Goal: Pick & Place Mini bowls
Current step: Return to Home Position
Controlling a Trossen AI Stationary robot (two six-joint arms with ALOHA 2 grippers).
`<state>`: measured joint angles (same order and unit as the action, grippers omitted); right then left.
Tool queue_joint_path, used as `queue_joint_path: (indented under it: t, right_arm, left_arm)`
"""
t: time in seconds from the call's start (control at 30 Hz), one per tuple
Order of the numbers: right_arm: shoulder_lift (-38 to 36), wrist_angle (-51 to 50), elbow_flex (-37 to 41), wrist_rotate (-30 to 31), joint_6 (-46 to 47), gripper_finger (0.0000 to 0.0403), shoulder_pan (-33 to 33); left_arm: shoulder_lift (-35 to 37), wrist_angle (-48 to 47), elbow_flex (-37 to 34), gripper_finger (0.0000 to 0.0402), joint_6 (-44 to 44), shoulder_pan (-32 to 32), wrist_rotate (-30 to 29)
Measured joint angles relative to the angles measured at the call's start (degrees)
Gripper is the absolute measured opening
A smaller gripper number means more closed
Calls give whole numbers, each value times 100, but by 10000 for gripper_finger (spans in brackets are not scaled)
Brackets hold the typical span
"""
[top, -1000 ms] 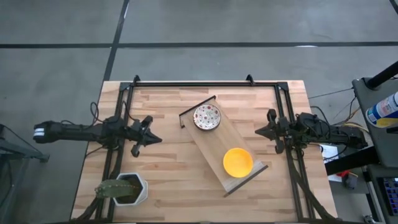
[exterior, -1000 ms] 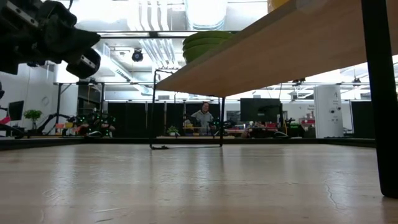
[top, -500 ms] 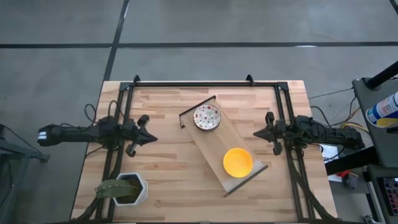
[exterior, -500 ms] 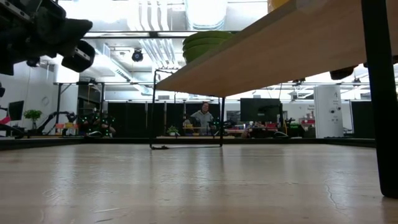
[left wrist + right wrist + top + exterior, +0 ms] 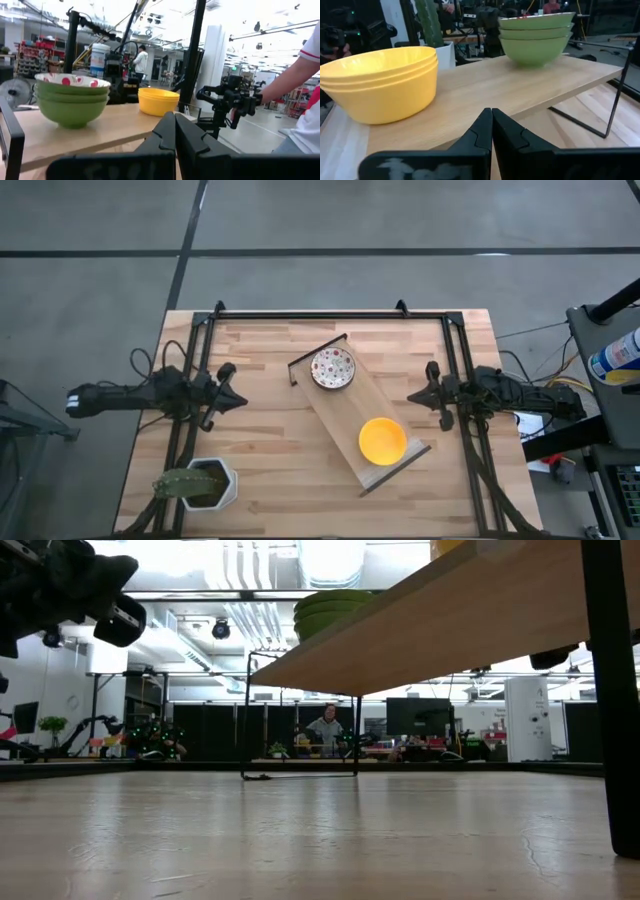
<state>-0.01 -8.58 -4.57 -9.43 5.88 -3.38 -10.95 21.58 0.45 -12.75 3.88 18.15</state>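
Note:
A slanted wooden shelf [image 5: 350,415] stands in the table's middle. On its far end sits a stack of mini bowls, green outside and white with red speckles inside [image 5: 332,367], also seen in both wrist views [image 5: 72,97] [image 5: 537,37]. On its near end sits a stack of plain yellow mini bowls [image 5: 382,440] [image 5: 382,82] [image 5: 158,100]. My left gripper [image 5: 240,402] [image 5: 175,120] is shut and empty, left of the shelf. My right gripper [image 5: 410,396] [image 5: 491,112] is shut and empty, right of the shelf.
A white hexagonal pot with a green cactus [image 5: 200,483] stands at the table's near left corner. A black frame [image 5: 310,313] runs along the table's far edge and sides. The shelf's dark leg [image 5: 610,690] fills the low view's right. A person's sleeve [image 5: 305,100] shows beyond the table.
My left gripper has drawn back toward the table's left edge, away from the shelf, staying shut. A dark part of my right arm has come into the low view under the shelf's edge. The bowls have not moved.

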Motion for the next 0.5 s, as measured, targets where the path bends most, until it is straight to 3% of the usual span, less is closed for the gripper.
queue_joint_path:
  t: [0.5]
  right_arm:
    - [0,-10,-140,20,-46,8,0]
  left_arm:
    - [1096,-1119,-7,0,-52,0,83]
